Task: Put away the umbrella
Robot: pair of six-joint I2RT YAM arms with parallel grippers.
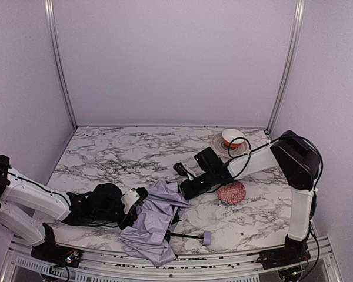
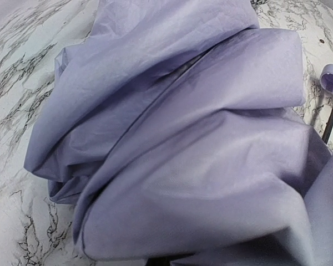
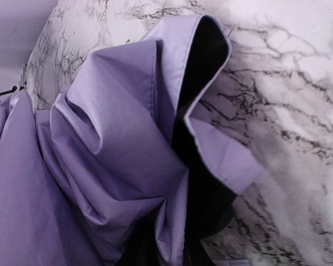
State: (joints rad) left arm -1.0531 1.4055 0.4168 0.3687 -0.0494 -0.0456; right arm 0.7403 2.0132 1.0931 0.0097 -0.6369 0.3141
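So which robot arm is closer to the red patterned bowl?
Right. The right end effector sits just left of the red patterned bowl, at the edge of the umbrella. The left end effector is farther off, on the umbrella's other side.

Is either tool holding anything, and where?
Left tool appears shut on the umbrella, pinching canopy fabric at its left edge. Right tool is at the canopy's far edge; grip cannot be told.

Open tabletop behind umbrella, bowl right
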